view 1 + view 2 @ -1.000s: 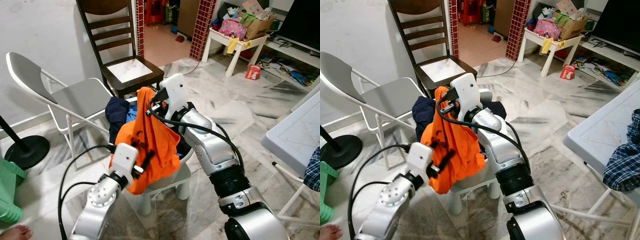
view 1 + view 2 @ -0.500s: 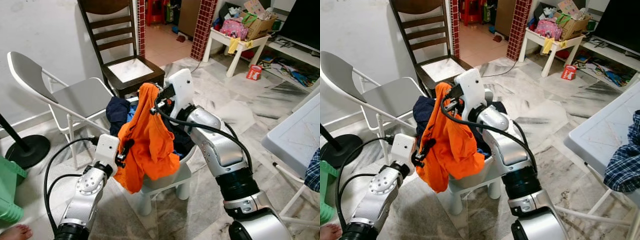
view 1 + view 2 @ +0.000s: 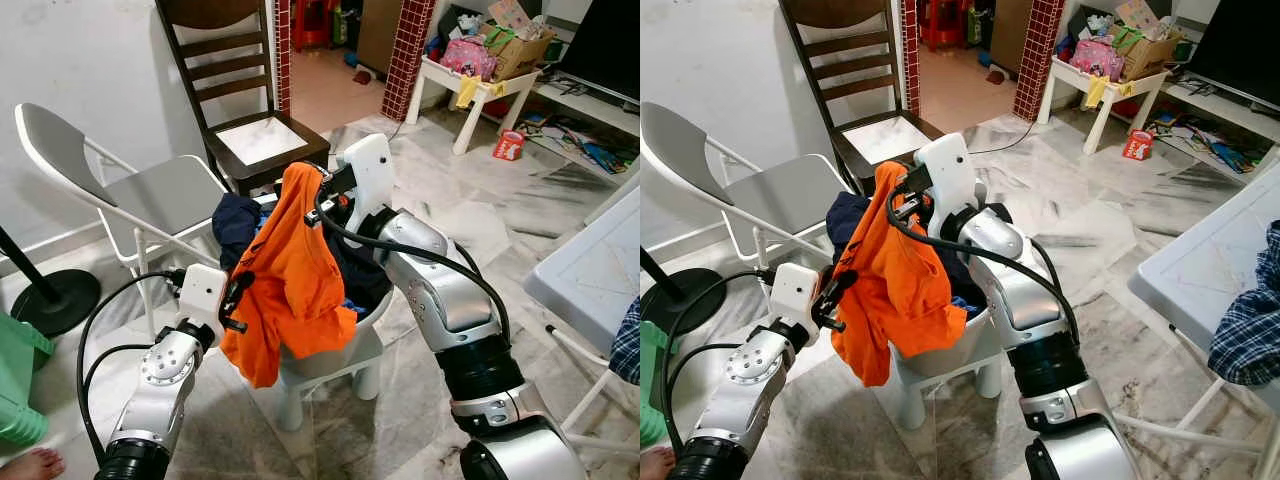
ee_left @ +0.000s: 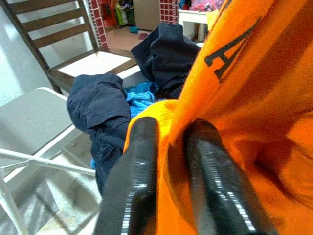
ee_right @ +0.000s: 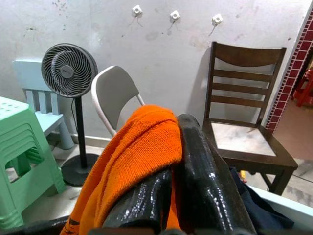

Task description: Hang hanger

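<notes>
**Ana:** Left eye view has both arms on the orange shirt (image 3: 292, 270). The right gripper (image 3: 318, 192) has its jaws clamped on the top of the cloth, holding it up over the white laundry basket (image 3: 335, 350). The left gripper (image 3: 236, 298) has its jaws pinched on a fold at the shirt's side.

**Ben:** And the hanger? That's the job.

**Ana:** I can't make one out. If it's there, it's hidden inside the shirt. The right wrist view has three wall hooks (image 5: 175, 15) on the wall above the two chairs (image 5: 244, 117), so I'd guess that's where it's headed.

**Ben:** What worries you?

**Ana:** The lower hem hangs close to the dark clothes (image 3: 238, 225) heaped in the basket. Lift unevenly and it could snag and drag something out. Also, the two arms pulling apart could tug the fold from the left jaws.

**Ben:** Room to move?

**Ana:** Tight on the robot's left: the grey folding chair (image 3: 150, 195) sits just beside the basket, the wooden chair behind it. To the right, the marble floor (image 3: 440, 215) is open up to the grey tabletop (image 3: 590, 265).
</notes>
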Motion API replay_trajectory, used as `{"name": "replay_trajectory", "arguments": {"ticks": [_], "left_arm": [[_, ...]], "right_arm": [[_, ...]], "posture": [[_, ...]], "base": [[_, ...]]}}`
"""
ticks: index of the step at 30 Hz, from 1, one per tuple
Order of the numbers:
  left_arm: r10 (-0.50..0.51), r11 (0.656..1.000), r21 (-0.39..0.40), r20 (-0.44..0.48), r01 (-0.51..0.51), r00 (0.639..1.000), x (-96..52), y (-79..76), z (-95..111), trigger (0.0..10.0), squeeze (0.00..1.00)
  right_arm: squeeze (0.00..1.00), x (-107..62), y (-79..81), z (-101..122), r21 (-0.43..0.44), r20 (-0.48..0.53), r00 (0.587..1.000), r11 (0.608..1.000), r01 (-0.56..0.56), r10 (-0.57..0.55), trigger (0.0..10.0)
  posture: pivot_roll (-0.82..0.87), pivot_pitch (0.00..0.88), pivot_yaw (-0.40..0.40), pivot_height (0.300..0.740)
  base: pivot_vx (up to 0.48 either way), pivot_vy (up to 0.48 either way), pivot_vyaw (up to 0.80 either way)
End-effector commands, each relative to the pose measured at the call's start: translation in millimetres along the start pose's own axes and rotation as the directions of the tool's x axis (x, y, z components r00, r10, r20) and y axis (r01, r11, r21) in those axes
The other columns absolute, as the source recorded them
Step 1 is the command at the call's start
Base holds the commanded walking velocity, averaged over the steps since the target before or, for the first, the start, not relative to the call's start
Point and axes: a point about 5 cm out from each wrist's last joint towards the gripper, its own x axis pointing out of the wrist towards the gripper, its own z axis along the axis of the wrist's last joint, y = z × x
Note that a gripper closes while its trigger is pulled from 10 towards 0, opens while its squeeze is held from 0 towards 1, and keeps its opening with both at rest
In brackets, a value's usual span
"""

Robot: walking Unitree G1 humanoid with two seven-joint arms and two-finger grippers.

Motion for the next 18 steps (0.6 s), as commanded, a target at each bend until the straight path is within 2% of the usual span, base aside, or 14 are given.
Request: {"name": "replay_trajectory", "arguments": {"ticks": [1,9,18], "left_arm": [[0.011,1.0,0.003,0.003,-0.011,1.0,0.0,7.4,0.7,0.0,0.0],[0.048,0.999,0.019,0.012,-0.049,0.999,-0.7,20.9,3.0,0.0,0.0],[0.058,0.996,0.065,0.059,-0.061,0.997,-2.9,37.2,15.7,0.0,0.0]], "right_arm": [[0.0,-2.5,-4.2,8.7,-0.003,0.031,0.999,1.0,0.011,-0.01,0.0],[0.0,-7.9,-9.3,4.5,-0.007,0.015,1.0,1.0,0.025,-0.025,0.0],[0.0,-21.1,-24.6,-5.3,-0.024,-0.026,0.997,0.997,0.076,-0.077,0.0]], "posture": [[-0.02,0.033,-0.03,0.74],[-0.01,0.035,-0.03,0.74],[-0.02,0.038,-0.026,0.74]], "base": [[0.0,0.0,0.0],[0.0,0.0,0.0],[0.0,0.0,0.0]]}}
